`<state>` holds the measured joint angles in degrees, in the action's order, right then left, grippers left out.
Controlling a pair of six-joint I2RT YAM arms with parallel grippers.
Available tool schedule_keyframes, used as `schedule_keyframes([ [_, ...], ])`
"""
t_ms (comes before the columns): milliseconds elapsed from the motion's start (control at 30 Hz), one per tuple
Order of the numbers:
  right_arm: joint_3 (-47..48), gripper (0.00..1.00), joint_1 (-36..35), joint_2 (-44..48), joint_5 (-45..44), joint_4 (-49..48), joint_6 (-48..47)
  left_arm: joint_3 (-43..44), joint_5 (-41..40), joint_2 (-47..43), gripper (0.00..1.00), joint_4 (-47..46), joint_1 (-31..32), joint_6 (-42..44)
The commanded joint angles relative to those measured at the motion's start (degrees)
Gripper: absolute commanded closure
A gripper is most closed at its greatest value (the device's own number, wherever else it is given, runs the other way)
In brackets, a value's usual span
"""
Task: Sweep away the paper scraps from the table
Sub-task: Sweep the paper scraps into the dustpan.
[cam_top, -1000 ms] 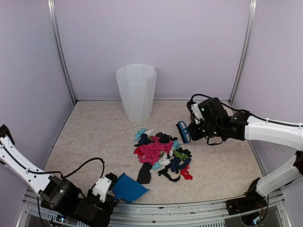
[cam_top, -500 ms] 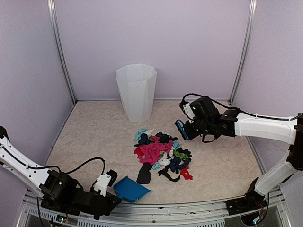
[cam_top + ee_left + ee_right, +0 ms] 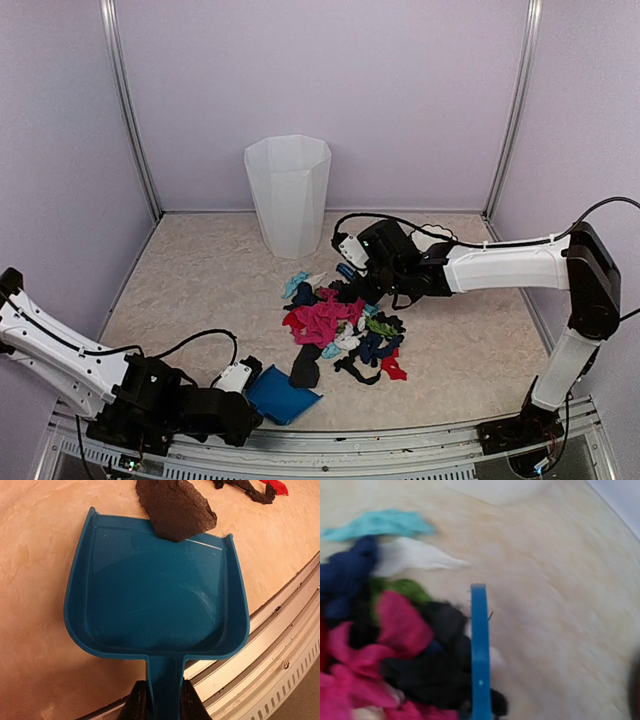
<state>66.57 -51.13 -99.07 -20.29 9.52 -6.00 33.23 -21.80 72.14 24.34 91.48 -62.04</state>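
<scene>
The paper scraps [image 3: 338, 325] lie in one heap of pink, black, teal, green, red and white bits at the middle of the table [image 3: 190, 280]. My right gripper [image 3: 362, 272] is shut on the blue brush [image 3: 346, 272], which stands at the heap's far edge. In the right wrist view the brush [image 3: 479, 650] sits against black and pink scraps [image 3: 400, 625]; the fingers are hidden there. My left gripper [image 3: 164, 707] is shut on the handle of the blue dustpan [image 3: 155, 595]. The dustpan [image 3: 287, 394] lies flat near the front edge, and a black scrap [image 3: 175, 507] overlaps its lip.
A tall white bin [image 3: 288, 195] stands on the table behind the heap, near the back wall. The metal front rail [image 3: 280, 645] runs just beside the dustpan. Lilac walls close in the left, right and back sides.
My right arm has swung left and down, bringing the brush from right of the heap to its far edge. My left gripper has lowered and slid the dustpan slightly right, toward the heap.
</scene>
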Motion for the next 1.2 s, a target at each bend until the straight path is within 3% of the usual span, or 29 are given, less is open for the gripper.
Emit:
schedule_keyframes([
  [0, 1.5, 1.0, -3.2, -2.0, 2.7, -3.5, -6.0, 0.7, 2.5, 1.2, 1.0, -0.3, -4.0, 3.5],
  [367, -1.5, 1.0, -8.4, -1.8, 9.4, -2.9, -9.8, -0.1, 3.9, 5.1, 1.0, -6.9, -13.5, 9.1],
  [1167, -1.6, 1.0, -15.3, 0.2, 12.9, -1.2, -6.8, -3.4, -5.3, 7.4, 1.0, -17.7, -15.9, 12.3],
])
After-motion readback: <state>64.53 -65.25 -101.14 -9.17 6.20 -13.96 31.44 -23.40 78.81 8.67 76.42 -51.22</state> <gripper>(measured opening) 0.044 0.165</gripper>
